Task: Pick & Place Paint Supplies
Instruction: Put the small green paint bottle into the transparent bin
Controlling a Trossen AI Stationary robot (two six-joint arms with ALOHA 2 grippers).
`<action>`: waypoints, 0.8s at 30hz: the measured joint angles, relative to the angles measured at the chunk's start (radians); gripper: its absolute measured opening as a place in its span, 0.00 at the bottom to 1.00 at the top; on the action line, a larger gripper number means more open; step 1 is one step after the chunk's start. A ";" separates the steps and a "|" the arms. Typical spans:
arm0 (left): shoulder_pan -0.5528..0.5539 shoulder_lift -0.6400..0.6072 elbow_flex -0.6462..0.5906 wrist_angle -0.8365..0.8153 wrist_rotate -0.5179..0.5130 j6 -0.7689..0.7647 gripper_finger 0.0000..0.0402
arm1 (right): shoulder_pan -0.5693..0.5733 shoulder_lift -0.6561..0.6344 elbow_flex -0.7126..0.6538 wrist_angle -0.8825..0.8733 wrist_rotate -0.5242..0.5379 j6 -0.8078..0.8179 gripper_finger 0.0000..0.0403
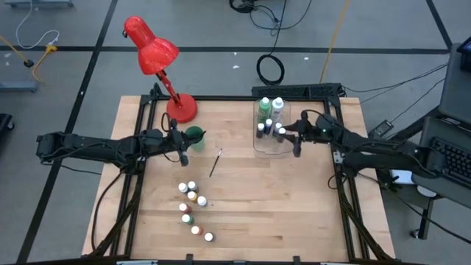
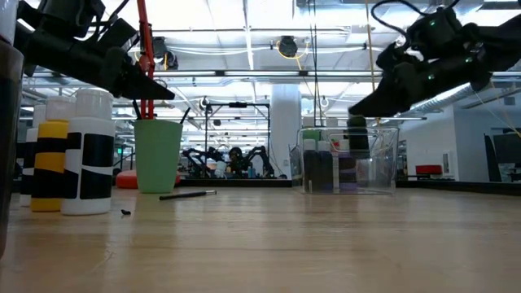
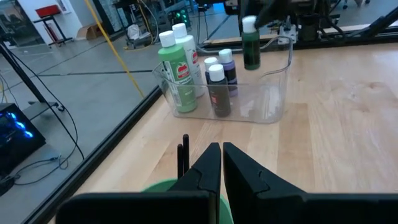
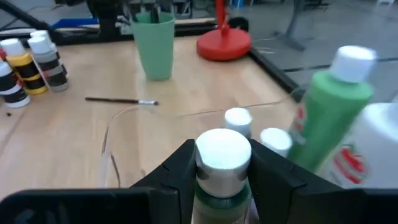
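Right end effector [image 4: 222, 180] clamps a small green bottle [image 3: 251, 46] over the clear bin [image 3: 273, 93] holding bottles; left end effector [image 3: 222, 163], fingers together, empty, above green cup [image 1: 194, 135] with brushes.

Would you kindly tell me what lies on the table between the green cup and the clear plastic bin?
One thin dark paintbrush lies on bare wood between the green cup and the clear plastic bin, as the high view shows.
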 joint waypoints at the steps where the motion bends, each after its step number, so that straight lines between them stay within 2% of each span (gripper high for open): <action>1: 0.000 0.000 0.000 0.002 0.000 0.000 0.05 | 0.000 0.023 0.000 0.016 -0.017 -0.006 0.27; 7: 0.000 0.000 0.000 0.006 0.000 0.003 0.05 | -0.028 0.088 0.000 0.086 -0.056 -0.123 0.27; 10: 0.000 0.000 0.000 0.001 0.000 0.006 0.05 | -0.072 0.078 0.000 0.067 -0.145 -0.199 0.27; 19: 0.000 0.000 0.000 -0.008 0.000 0.006 0.05 | -0.235 0.094 0.000 -0.023 -0.426 -0.287 0.27; 24: 0.000 0.000 0.000 -0.008 0.000 0.006 0.05 | -0.300 0.122 0.000 -0.019 -0.514 -0.276 0.27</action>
